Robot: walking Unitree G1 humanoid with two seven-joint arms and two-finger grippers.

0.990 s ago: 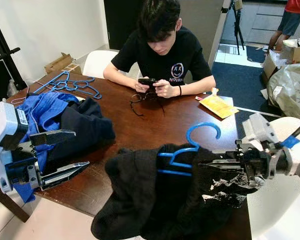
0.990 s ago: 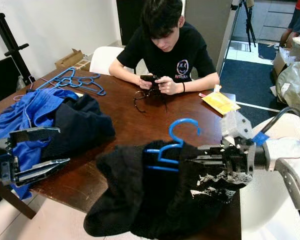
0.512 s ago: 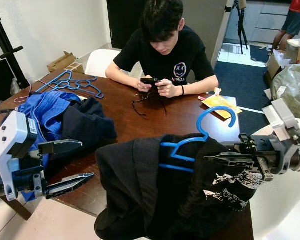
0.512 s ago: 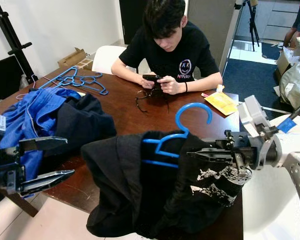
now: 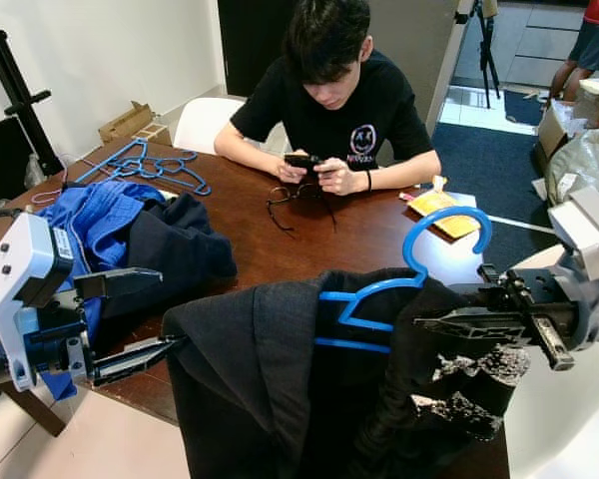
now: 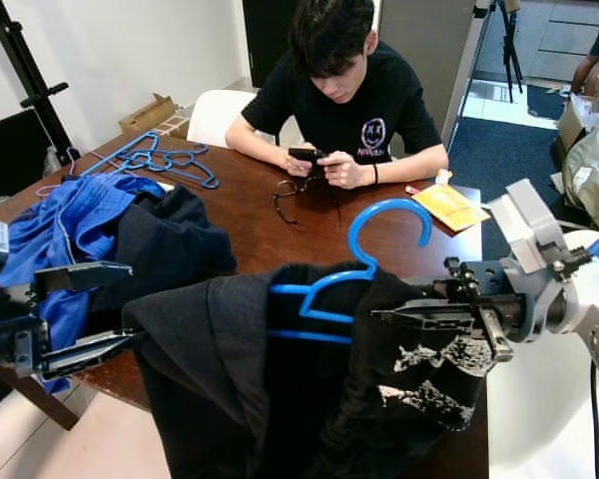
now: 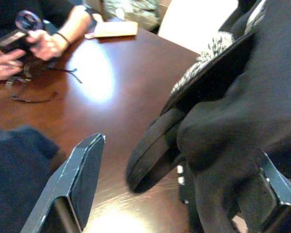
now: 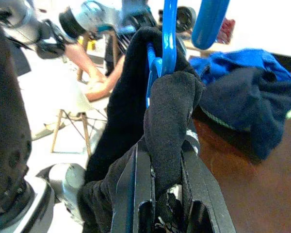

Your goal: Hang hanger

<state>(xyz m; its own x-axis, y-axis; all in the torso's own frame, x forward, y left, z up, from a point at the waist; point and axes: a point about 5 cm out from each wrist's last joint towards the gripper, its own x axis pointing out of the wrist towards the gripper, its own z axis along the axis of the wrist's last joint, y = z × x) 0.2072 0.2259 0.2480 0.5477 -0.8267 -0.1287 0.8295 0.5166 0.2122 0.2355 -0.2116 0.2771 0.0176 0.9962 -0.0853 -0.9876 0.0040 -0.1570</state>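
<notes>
Blue plastic forms the hanger, which is riding above the near edge of the brown wooden table with a black garment draped over it; its hook is pointing upward and curving toward the robot's right. The right gripper is clamping a fold of the black garment at the hanger's right shoulder, and in the right wrist view its two fingers are pressing on either side of the cloth just below the blue bar. The left gripper is hovering at the garment's left edge with its fingers spread apart; in the left wrist view the dark cloth is lying against one finger while the other finger is standing clear of it. On the table behind the left gripper, a heap of blue and dark clothes is lying, and farther back a bundle of spare blue hangers is resting near the far left corner. A person in a black T-shirt is sitting at the far side, holding a phone in both hands, with a yellow packet lying near their elbow.
</notes>
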